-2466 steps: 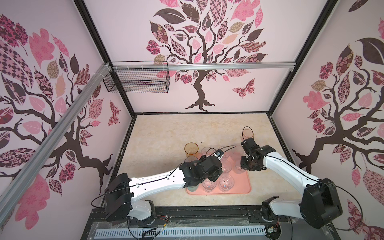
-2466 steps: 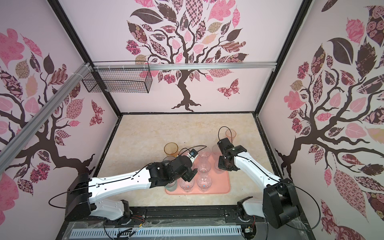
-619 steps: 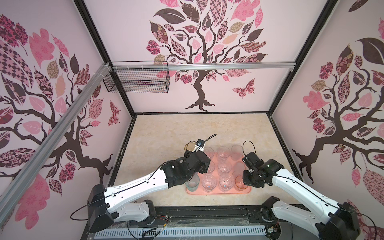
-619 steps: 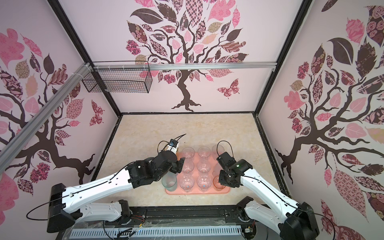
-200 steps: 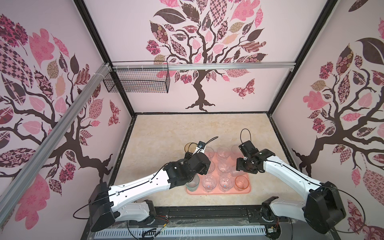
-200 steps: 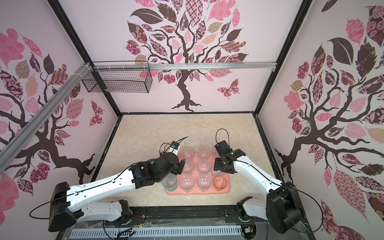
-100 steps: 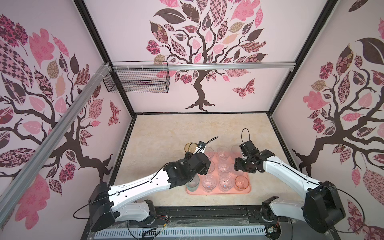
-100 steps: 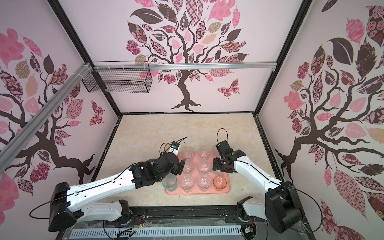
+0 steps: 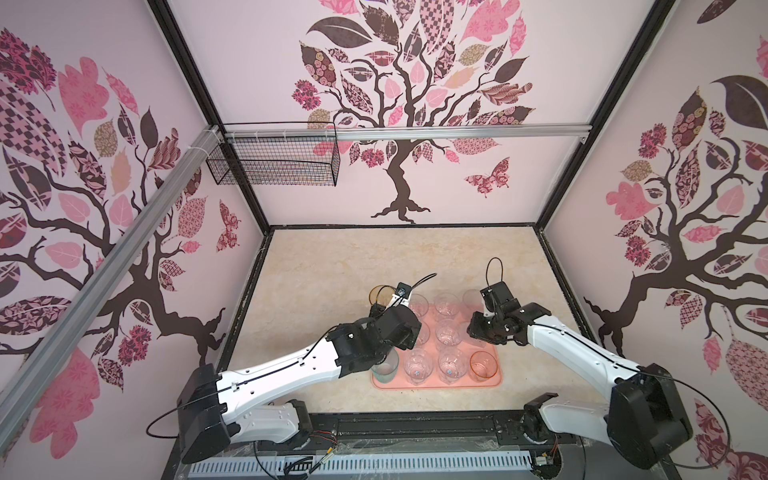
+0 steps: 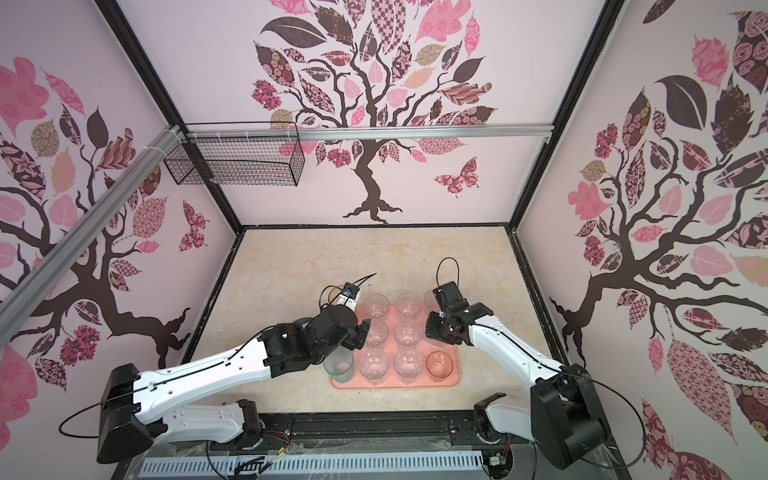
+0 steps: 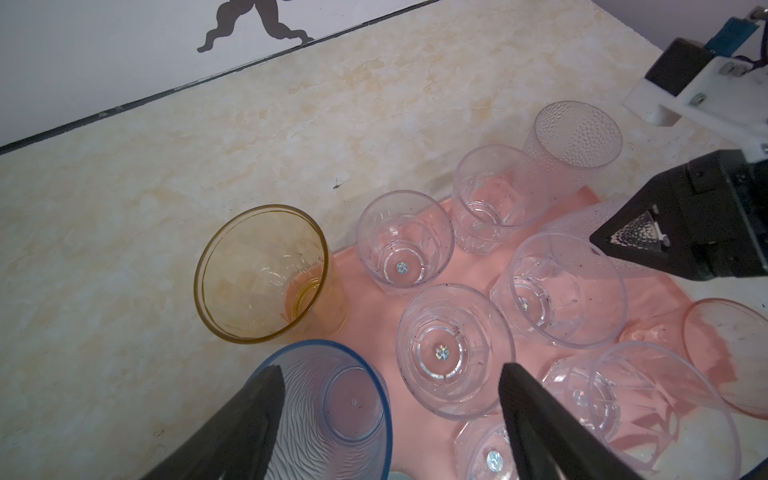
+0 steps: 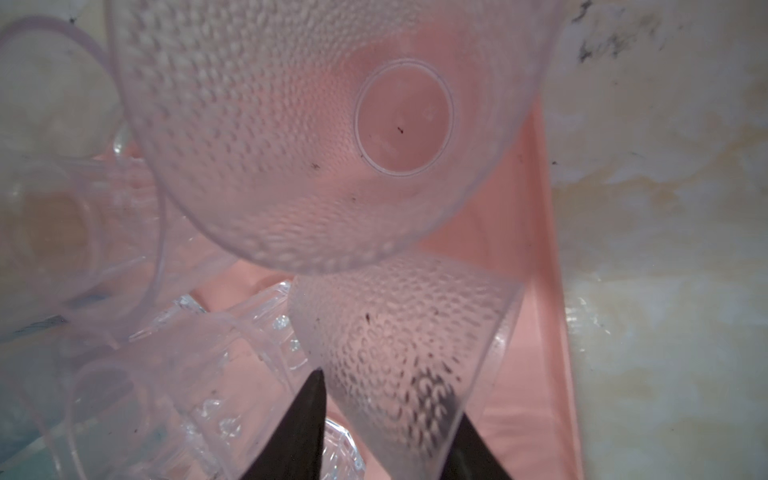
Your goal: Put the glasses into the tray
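3 pale pink walls (image 9: 457,187) with tree decals (image 9: 399,183) surround a beige marbled tabletop (image 9: 353,257).

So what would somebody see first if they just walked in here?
Probably the pink tray crowded with see-through glasses near the front edge of the table, with the white left arm and right arm reaching over it. Then the big dark tree with pink leaves spread across the back wall. The right arm's jaws pinch a bumpy glass at the tray's right side.

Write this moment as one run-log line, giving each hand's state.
left hand open over tray | right hand closed on dimpled glass | amber glass in tray's back left corner
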